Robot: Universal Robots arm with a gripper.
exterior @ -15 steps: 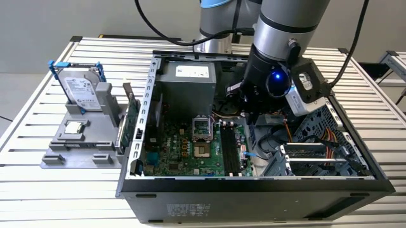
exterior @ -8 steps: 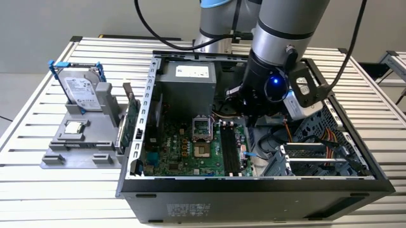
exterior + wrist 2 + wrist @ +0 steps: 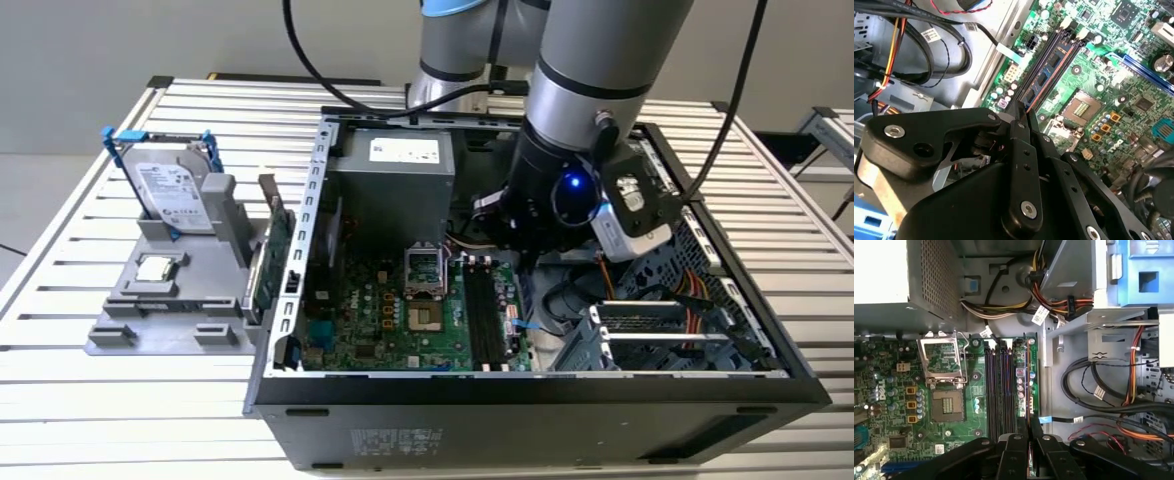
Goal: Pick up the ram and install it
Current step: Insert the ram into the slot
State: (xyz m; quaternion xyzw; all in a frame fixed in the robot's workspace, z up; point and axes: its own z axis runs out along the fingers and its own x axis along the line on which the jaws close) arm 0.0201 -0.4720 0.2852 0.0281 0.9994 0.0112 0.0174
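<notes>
First wrist view: I am holding the ram (image 3: 1027, 390) pinched edge-on in the tool (image 3: 1029, 432) over the motherboard (image 3: 944, 390) slots, where misalignment is risking jamming.

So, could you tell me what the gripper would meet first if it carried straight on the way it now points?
Probably the memory slots on the motherboard. The gripper, jaws shut on the ram, points down at that bank, with the stick's edge lined up beside the slots. Depth is unclear, so contact can't be confirmed.
</notes>
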